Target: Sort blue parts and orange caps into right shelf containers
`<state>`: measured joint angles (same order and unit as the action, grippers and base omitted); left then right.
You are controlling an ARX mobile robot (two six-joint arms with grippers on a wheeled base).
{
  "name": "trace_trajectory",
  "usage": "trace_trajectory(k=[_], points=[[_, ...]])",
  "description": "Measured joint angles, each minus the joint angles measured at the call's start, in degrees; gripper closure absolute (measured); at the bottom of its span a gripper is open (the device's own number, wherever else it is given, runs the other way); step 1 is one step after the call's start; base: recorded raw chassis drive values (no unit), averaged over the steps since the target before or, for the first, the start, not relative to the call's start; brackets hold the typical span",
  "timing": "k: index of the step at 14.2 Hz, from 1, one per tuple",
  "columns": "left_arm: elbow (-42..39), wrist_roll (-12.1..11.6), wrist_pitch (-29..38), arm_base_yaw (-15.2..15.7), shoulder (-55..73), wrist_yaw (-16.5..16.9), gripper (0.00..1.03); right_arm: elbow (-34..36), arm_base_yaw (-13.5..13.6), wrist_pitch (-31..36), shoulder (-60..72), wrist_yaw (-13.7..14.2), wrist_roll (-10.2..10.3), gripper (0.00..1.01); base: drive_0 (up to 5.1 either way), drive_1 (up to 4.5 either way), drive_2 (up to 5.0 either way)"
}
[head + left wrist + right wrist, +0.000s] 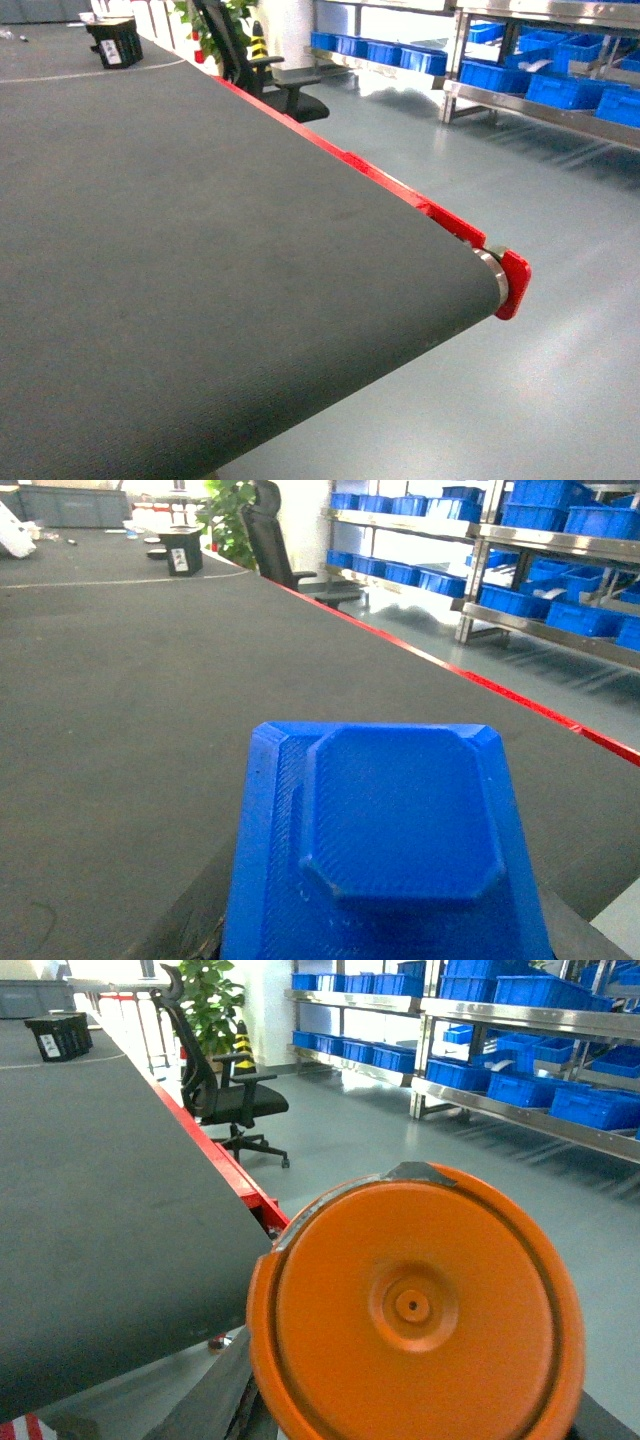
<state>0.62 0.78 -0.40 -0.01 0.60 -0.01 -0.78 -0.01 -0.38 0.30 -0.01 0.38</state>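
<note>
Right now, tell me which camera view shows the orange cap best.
The right wrist view: the orange cap fills the foreground, its round face and centre boss sharp, right at the camera. The left wrist view shows a blue part instead, no cap. The head view shows only the belt table, no cap.

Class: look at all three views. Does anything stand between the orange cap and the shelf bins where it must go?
Nothing visible blocks it. The orange cap fills the right wrist view, and beyond it open grey floor runs to the shelf with its blue bins. The office chair stands off to the left.
</note>
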Motion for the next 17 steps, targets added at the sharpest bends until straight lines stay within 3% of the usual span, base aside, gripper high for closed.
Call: trace_trajectory(k=[17], points=[[0.02, 0.00, -0.02, 0.00, 0.00, -0.02, 0.61, 0.00, 0.00, 0.02, 0.00, -0.02, 0.00, 0.57, -1.5, -1.54, -1.5]])
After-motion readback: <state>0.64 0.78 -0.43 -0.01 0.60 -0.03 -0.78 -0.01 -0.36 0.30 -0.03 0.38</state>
